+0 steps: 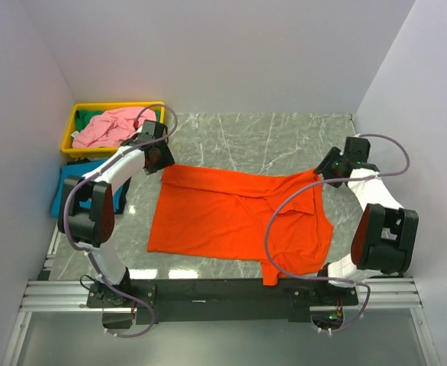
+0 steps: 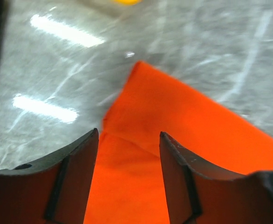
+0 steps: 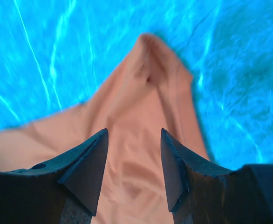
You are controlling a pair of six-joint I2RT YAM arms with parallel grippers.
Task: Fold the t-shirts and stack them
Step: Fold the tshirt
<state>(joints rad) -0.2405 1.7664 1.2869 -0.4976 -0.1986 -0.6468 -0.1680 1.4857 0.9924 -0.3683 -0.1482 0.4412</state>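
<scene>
Bright orange cloth t-shirt point(image 1: 231, 217) lies spread across the grey marbled table's point(image 1: 284, 137) middle, reaching its near edge. Left gripper point(image 2: 128, 135), jaws spread, hangs over the shirt's far-left corner; right gripper point(image 3: 134, 133), also spread, over its bunched far-right corner.

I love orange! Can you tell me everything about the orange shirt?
The orange shirt is plain soft cloth, lying mostly flat on the marble table, its right side folded over and wrinkled. The open left gripper is over its far-left corner, the open right gripper over its far-right corner.
</scene>
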